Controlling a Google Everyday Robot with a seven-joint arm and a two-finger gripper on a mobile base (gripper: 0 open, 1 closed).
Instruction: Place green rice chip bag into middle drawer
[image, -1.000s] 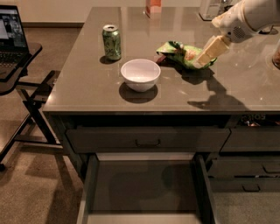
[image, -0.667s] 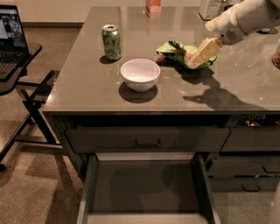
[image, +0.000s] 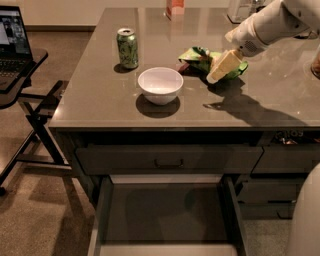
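Gripper first: the robot's cream two-finger gripper (image: 219, 70) is over the back right of the counter, its open fingers still above the crinkly, bright foil green rice chip bag (image: 196, 55). It does not have the bag clamped yet. The white arm slants in from the upper right and covers the middle of the bag, so green foil peeks out on both sides of it.

The bag looks to be lying on the smooth grey countertop (image: 100, 100), not yet carried anywhere. Just beside it to the left sits a round white ceramic bowl (image: 160, 84), and further left and back stands a green soda can (image: 127, 47), upright and well apart from the action.

Below the counter edge, the shallow top drawer with a dark bar handle (image: 168, 162) is closed. Under it, the wide dark grey middle drawer (image: 165, 215) is pulled right out, and nothing shows on its flat floor.

So, by my reading, the drawer is open and the approach to the bag is still under way. What is left is a secure grasp, the lift clear of the bowl, the carry forward over the counter edge, and the drop into that drawer.
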